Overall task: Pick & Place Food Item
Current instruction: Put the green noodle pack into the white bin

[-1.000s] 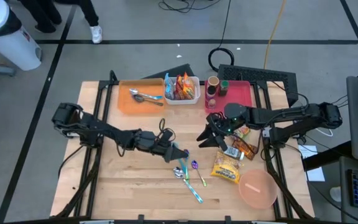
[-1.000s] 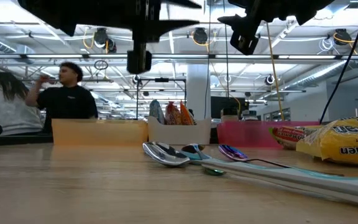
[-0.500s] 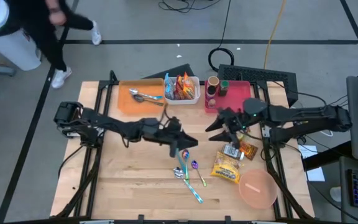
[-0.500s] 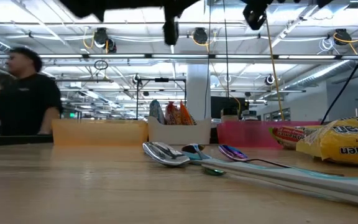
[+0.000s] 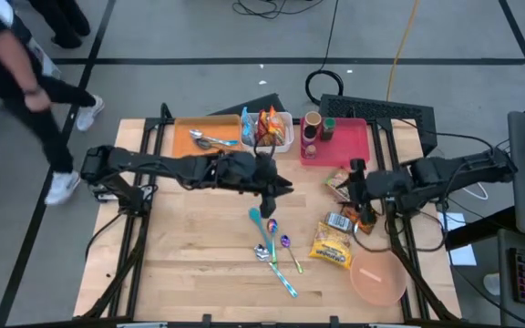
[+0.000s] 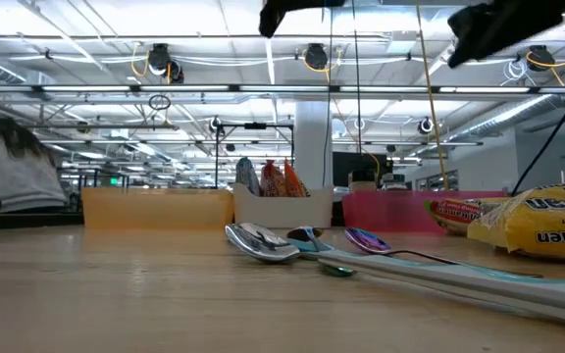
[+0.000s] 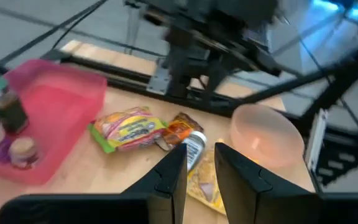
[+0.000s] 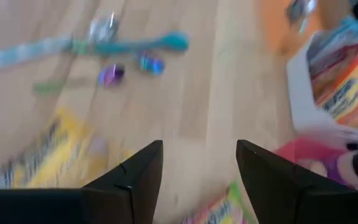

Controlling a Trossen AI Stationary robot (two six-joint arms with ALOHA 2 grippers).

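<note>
Food items lie on the table's right half: a yellow ramen packet [image 5: 331,246], a green-and-yellow packet [image 7: 129,127], an orange packet [image 7: 180,127] and a small white bottle [image 7: 195,147]. My left gripper [image 5: 284,189] hangs high over the table's middle, above the spoons [image 5: 272,241]. Its fingers [image 7: 201,177] stand a little apart with nothing between them. My right gripper [image 5: 352,182] hovers above the green-and-yellow packet, open [image 8: 197,168] and touching nothing.
At the far edge stand an orange tray [image 5: 190,150] with spoons, a white bin [image 5: 267,129] of snack packets and a pink tray [image 5: 344,141] with bottles. A pink bowl [image 5: 376,276] sits near the front right. A person walks past the table's far left.
My left gripper has risen from the spoons and gone toward the table's far edge, rolling as it went. My right gripper has drawn back toward the table's right edge and rolled too. The teal spoon lies where the left gripper was.
</note>
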